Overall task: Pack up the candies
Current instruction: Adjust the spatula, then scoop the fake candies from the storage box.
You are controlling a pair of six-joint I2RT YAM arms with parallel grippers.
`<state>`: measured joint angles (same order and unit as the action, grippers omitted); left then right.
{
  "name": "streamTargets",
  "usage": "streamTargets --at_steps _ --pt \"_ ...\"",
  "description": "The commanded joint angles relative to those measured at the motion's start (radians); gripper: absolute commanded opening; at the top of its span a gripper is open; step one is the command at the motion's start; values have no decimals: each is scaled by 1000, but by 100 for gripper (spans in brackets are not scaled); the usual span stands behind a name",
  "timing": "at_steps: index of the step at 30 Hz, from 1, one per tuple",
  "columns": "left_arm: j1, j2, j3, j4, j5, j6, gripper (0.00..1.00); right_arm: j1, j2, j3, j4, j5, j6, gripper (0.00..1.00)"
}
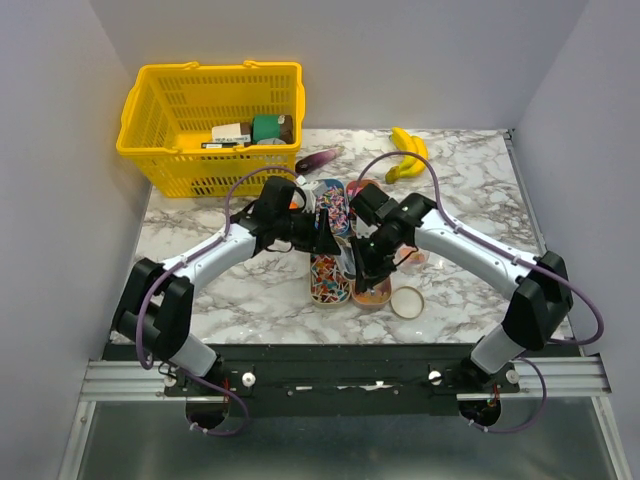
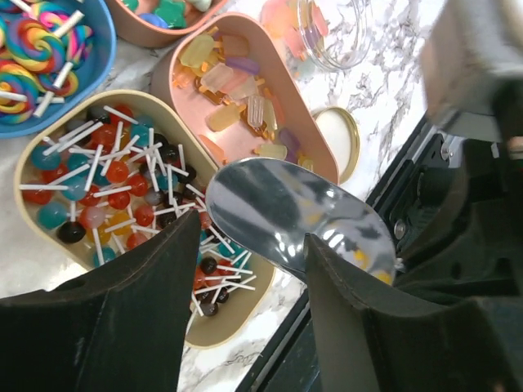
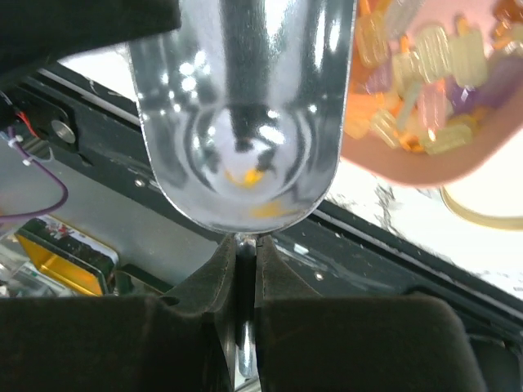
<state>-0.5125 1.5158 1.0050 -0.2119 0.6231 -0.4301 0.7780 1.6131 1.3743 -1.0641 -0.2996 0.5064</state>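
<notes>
The candies lie in open trays. Ball lollipops with white sticks fill a beige tray. Pale wrapped sweets fill a pink tray. Swirl lollipops fill a blue tray. My right gripper is shut on the thin handle of a shiny metal scoop, whose bowl holds a few small orange-yellow bits. The scoop hangs over the near ends of the beige and pink trays. My left gripper is open and empty, its fingers either side of the scoop's bowl in the left wrist view.
A glass jar and its gold-rimmed lid sit right of the pink tray. A yellow basket with boxes stands at the back left. Bananas and a purple item lie behind the trays.
</notes>
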Motion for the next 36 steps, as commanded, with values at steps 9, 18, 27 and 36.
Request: streamTargets --at_steps 9,18,27,36 --pt "-47 98 56 -89 -37 71 57 7 -117 75 -30 33 6 1" --pt "-64 107 84 -116 -124 87 62 3 -113 -3 -74 82 89 1" --pt "-64 -15 52 -109 -379 94 79 -31 -113 -144 -112 119 166 1" --pt "-61 3 17 -173 -503 87 76 -63 -3 -130 -126 158 152 1"
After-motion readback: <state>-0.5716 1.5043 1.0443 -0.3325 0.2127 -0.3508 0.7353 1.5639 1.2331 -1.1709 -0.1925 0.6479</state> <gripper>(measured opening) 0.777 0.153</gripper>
